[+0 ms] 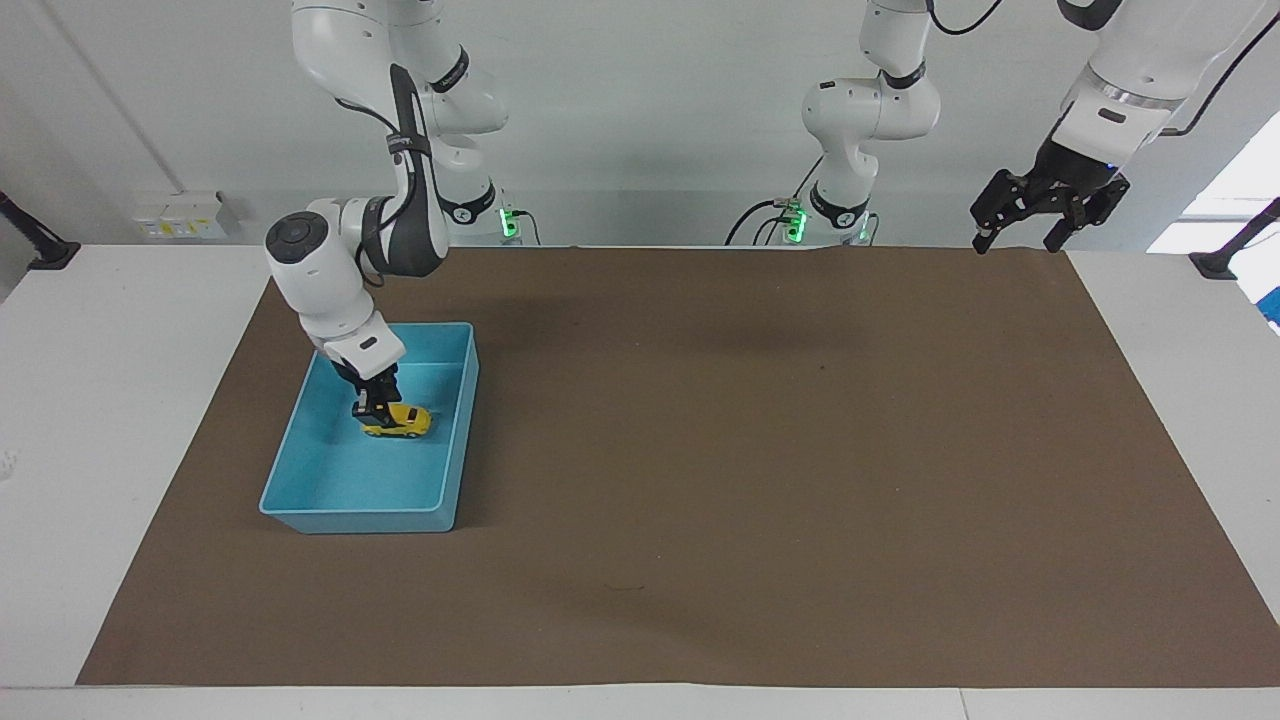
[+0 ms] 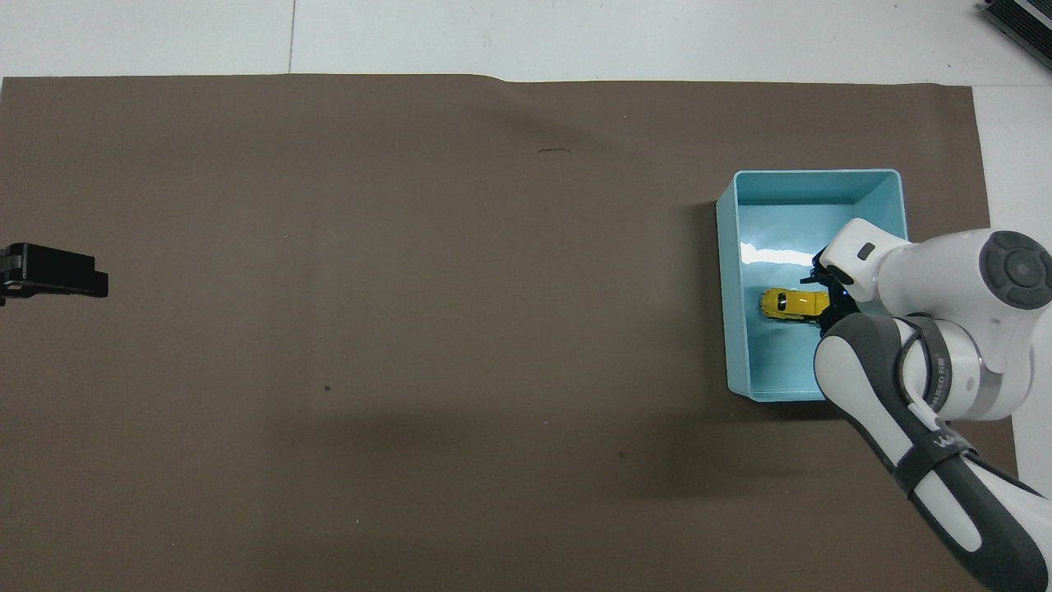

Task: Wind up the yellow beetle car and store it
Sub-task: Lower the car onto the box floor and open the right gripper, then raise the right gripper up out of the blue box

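Yellow beetle car [image 1: 399, 421] sits on the floor of the blue bin [image 1: 300, 506], right under my right gripper [image 1: 371, 409], which hangs at its rear end; I cannot tell whether those fingers grip it. My left gripper [image 1: 1012, 240] waits, fingers apart, well away from the bin.

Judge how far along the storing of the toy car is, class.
Done: the yellow beetle car sits inside the blue bin. In hand: the right gripper is down in the bin at the car's end. Left: pulling that gripper clear. The left gripper waits open, raised over the table's edge.
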Controlling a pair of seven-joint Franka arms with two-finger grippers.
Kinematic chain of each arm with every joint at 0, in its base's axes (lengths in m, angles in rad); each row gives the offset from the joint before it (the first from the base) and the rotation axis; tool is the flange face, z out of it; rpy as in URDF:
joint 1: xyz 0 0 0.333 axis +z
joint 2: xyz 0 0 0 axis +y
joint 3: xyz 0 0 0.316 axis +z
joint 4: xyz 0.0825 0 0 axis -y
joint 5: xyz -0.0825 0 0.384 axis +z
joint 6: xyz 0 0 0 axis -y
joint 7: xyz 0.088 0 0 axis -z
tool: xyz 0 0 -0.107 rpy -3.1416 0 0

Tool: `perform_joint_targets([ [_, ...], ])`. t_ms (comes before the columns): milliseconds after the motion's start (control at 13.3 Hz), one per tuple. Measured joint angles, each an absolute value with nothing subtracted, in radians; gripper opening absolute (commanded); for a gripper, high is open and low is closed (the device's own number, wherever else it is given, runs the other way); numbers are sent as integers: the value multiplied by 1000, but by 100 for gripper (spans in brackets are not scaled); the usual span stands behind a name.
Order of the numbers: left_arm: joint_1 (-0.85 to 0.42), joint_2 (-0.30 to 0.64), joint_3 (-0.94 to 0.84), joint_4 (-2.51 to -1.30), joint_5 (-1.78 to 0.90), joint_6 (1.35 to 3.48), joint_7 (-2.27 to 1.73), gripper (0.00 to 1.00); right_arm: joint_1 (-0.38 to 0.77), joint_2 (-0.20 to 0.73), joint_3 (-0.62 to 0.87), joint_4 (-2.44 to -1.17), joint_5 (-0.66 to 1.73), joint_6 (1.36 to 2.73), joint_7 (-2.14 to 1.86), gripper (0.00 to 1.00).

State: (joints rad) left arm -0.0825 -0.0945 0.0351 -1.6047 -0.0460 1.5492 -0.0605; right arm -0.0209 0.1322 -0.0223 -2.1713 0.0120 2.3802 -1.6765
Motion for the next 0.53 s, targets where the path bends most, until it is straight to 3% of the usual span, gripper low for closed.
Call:
perform_joint_targets([
  [527,-82,-95,35,-1605,-46,1549,-61,100,-19,132,-19,-2142,12,2378,-1671,100],
])
